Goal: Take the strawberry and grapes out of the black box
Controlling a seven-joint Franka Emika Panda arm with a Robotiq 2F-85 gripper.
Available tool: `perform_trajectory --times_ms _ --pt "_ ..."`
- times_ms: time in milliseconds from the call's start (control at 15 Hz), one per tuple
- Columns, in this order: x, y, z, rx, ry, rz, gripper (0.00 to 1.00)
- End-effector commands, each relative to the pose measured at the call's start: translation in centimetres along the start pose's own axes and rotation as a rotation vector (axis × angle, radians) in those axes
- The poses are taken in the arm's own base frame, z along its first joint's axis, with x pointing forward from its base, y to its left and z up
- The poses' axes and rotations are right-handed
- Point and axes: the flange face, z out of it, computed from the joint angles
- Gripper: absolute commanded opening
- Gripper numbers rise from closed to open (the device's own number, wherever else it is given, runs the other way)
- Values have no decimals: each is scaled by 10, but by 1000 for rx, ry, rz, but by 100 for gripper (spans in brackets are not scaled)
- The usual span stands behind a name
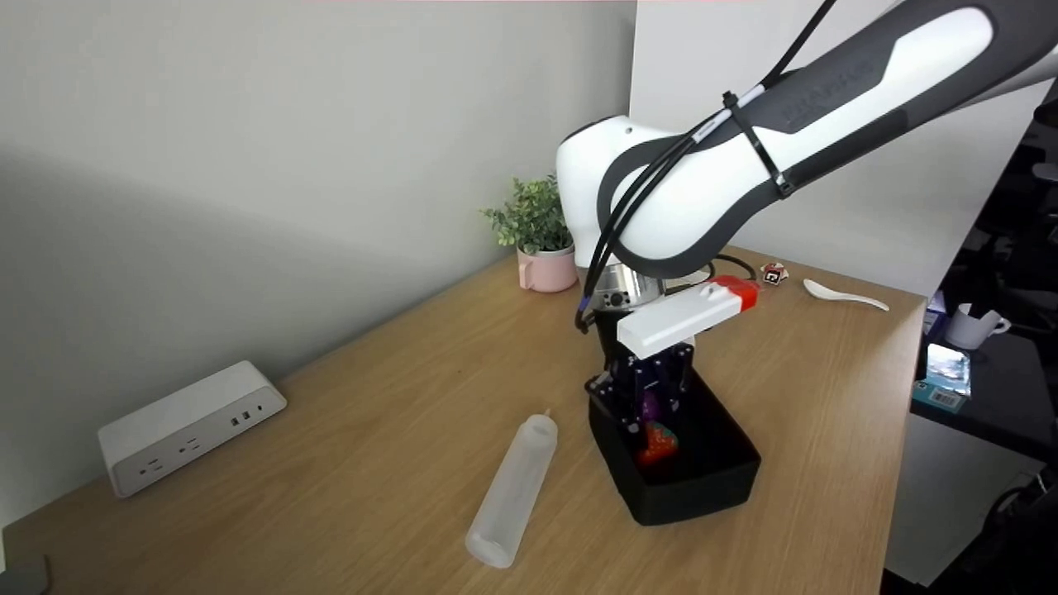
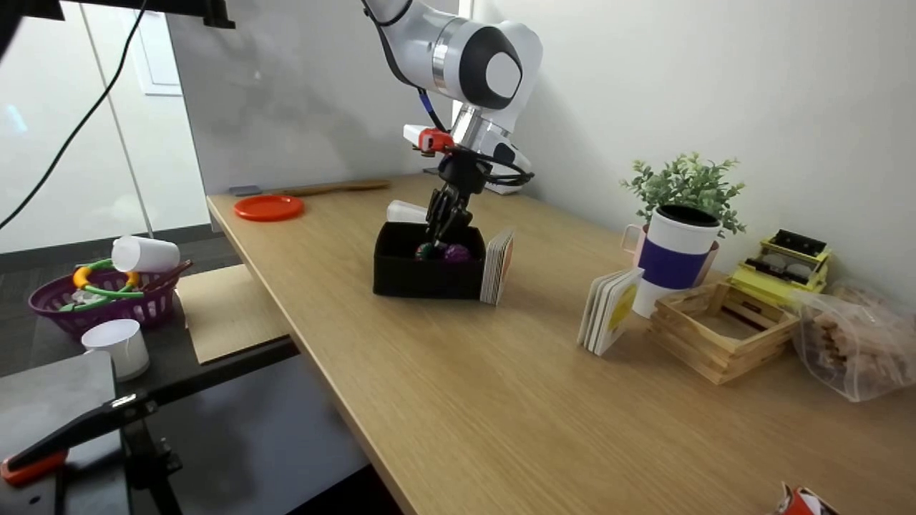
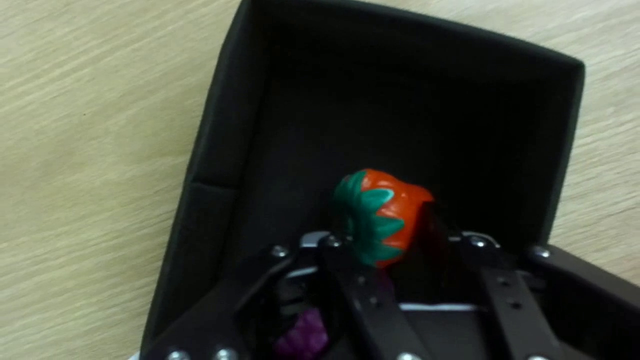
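Note:
The black box [image 1: 698, 500] stands on the wooden table and also shows in an exterior view [image 2: 429, 279] and the wrist view [image 3: 225, 150]. My gripper [image 1: 654, 416] reaches down into the box. In the wrist view its fingers [image 3: 401, 242] are apart, with the strawberry [image 3: 387, 215] at and just beyond the gap between the tips. Whether they touch it I cannot tell. The strawberry lies on its side, green top towards the left finger. The grapes [image 3: 302, 335] lie in the box, partly hidden behind the left finger's links; they also show in an exterior view [image 2: 456, 252].
A clear bottle [image 1: 512, 492] lies beside the box. A white power strip [image 1: 190, 426] stands along the wall. A board book [image 2: 496, 267] stands close against the box, another [image 2: 608, 311] further off. A wooden crate [image 2: 723, 332], a tumbler [image 2: 673, 257] and a red plate [image 2: 268, 207] are on the table.

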Motion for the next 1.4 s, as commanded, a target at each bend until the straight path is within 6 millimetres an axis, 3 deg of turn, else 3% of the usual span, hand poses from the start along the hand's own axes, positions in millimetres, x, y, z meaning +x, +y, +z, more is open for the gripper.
perform_trajectory --times_ms 0,733,1333 --pt "0 1 1 -22 -19 11 15" --pt "-13 -7 -18 -50 33 -1 15" --pt "-44 -34 -48 -155 168 -20 15"
